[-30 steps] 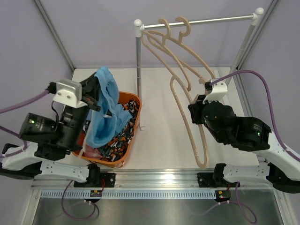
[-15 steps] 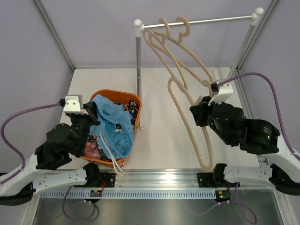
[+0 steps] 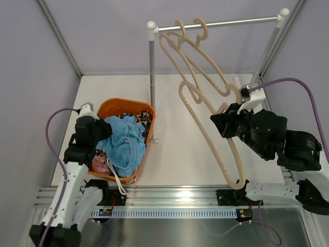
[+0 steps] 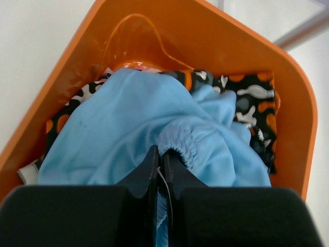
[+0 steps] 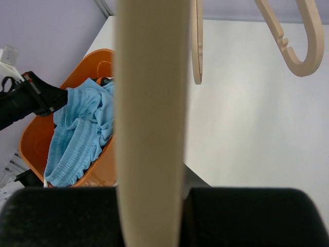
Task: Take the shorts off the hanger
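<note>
Inside the orange basket [image 4: 231, 46], light blue shorts [image 4: 128, 123] lie — pinched by the left gripper [image 4: 160, 157].

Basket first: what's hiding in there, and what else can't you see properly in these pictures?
- Pink shorts: top view, nearly all buried under the light blue shorts.
- Black patterned shorts: left wrist view, only the edges peek out around the blue pair.
- Basket bottom: every view, covered by clothes.
- Right gripper: right wrist view, the hanger blocks its fingertips and the table behind.

Overhead view, wrist close-ups — basket [image 3: 123, 102] shared
</note>
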Controlling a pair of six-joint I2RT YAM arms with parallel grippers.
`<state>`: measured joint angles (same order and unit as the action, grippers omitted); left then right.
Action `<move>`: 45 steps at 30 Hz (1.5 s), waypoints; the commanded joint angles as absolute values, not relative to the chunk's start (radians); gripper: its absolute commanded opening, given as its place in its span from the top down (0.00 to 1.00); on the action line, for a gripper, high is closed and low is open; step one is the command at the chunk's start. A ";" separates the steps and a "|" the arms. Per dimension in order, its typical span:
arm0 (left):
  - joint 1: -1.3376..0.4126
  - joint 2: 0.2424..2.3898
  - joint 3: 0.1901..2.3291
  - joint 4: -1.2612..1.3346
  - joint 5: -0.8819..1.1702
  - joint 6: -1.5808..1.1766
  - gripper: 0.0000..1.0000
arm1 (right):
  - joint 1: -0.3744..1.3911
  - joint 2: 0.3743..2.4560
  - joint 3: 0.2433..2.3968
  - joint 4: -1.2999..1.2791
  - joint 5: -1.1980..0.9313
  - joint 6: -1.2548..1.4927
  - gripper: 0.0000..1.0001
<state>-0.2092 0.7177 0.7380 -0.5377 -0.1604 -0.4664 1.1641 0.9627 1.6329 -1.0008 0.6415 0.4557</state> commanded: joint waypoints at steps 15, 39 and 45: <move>0.156 0.867 0.554 -0.216 0.624 -0.642 0.01 | 1.160 0.939 1.775 -1.022 0.727 0.367 1.00; 0.060 0.560 0.822 -0.489 0.350 -0.433 0.01 | 1.109 1.028 1.841 -0.747 1.172 -0.124 1.00; 0.041 0.537 0.792 -0.489 0.324 -0.408 0.01 | 0.779 1.147 1.914 -0.818 0.910 -0.132 1.00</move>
